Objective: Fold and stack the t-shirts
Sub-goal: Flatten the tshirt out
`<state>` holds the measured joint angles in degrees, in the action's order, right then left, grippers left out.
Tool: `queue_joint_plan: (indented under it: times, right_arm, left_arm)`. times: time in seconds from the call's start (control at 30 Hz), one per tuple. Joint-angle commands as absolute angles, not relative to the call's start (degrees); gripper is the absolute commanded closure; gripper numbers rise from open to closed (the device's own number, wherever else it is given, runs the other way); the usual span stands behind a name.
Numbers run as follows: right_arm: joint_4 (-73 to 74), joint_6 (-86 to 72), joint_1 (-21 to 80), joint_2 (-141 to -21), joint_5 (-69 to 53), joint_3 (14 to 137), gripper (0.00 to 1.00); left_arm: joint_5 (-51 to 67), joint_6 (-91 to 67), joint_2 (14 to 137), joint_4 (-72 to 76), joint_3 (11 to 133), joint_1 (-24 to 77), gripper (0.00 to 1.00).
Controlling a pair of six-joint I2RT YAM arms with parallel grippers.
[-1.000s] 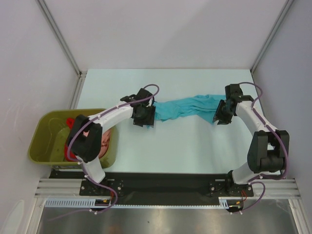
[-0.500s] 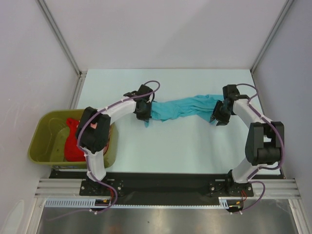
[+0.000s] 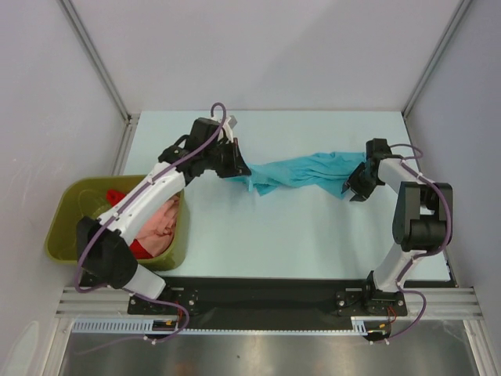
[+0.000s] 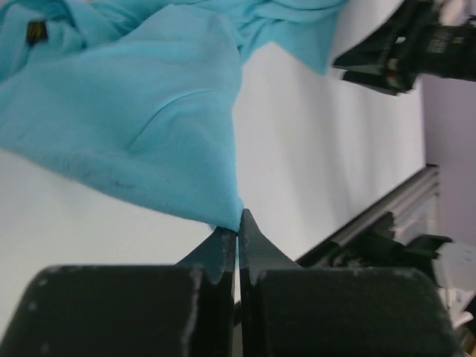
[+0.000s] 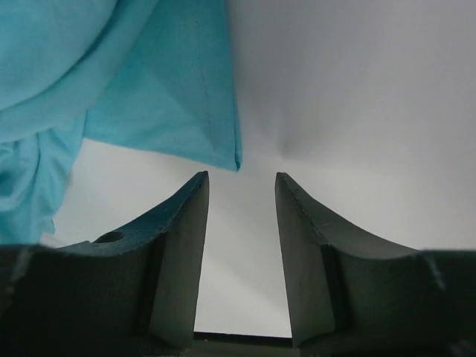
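Across the table's (image 3: 297, 235) middle, the turquoise t-shirt (image 3: 301, 172) lay bunched between both arms.
One corner tip was clenched in the left gripper (image 4: 237, 236); the right gripper (image 5: 242, 182) stood released just short of another corner. The left arm (image 3: 156, 188) hid much of the green tub (image 3: 66, 227), so the pink t-shirt (image 3: 164, 219) and red t-shirt (image 3: 139, 248) showed only partly.

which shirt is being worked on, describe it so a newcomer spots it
Across the pale table between the two arms stretches the turquoise t-shirt, bunched into a long band, one corner pinched by the left end effector. It is the only shirt outside the bin; the pink t-shirt and red t-shirt sit in the olive-green tub.
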<state>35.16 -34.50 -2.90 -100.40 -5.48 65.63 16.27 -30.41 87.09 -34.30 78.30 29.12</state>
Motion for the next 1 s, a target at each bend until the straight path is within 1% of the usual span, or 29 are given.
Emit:
queue_joint_plan:
  times: [0.0, 0.17, 0.27, 0.37, 0.47, 0.5, 0.53, 0.57, 0.63, 0.77, 0.97]
  right_arm:
    - [32.0, -38.9, -3.1, -102.1, -6.6, 65.8, 0.55]
    - [30.8, -41.9, -3.1, -103.3, -8.1, 65.0, 0.55]
    - [30.2, -42.8, -3.1, -104.5, -9.1, 64.3, 0.55]
    - [29.4, -43.3, -3.2, -104.9, -9.1, 63.3, 0.59]
    - [29.7, -41.5, -3.2, -105.0, -7.1, 63.5, 0.73]
    - [30.3, -40.9, -3.2, -104.9, -6.7, 63.8, 0.86]
    - [32.0, -40.0, -3.2, -104.9, -6.2, 64.8, 0.91]
    - [32.9, -37.8, -3.2, -104.2, -4.6, 65.2, 0.99]
    - [35.5, -35.2, -3.2, -102.8, -2.3, 65.8, 1.0]
    - [37.8, -30.3, -3.2, -97.1, 3.2, 66.3, 1.0]
    - [41.0, -27.5, -3.2, -94.8, 5.2, 69.3, 1.0]
  left_arm:
    - [23.3, -33.7, 85.3, -33.2, 76.5, 29.0, 1.0]
    - [27.2, -36.4, 85.2, -29.2, 71.9, 29.0, 1.0]
    - [26.3, -36.0, 86.4, -29.7, 70.8, 28.9, 1.0]
    - [23.8, -34.9, 87.8, -31.0, 70.7, 28.7, 1.0]
    - [22.0, -34.4, 88.9, -32.3, 71.4, 28.0, 1.0]
    - [22.3, -34.5, 88.9, -32.4, 71.7, 27.6, 1.0]
    - [22.8, -34.9, 88.3, -32.4, 72.2, 27.2, 1.0]
    - [23.0, -35.1, 87.8, -32.3, 73.5, 27.0, 1.0]
    - [22.9, -35.1, 86.8, -32.3, 75.5, 26.7, 1.0]
    - [20.5, -34.1, 83.9, -32.4, 83.6, 26.7, 1.0]
    - [19.6, -32.4, 86.7, -36.9, 93.9, 25.4, 1.0]
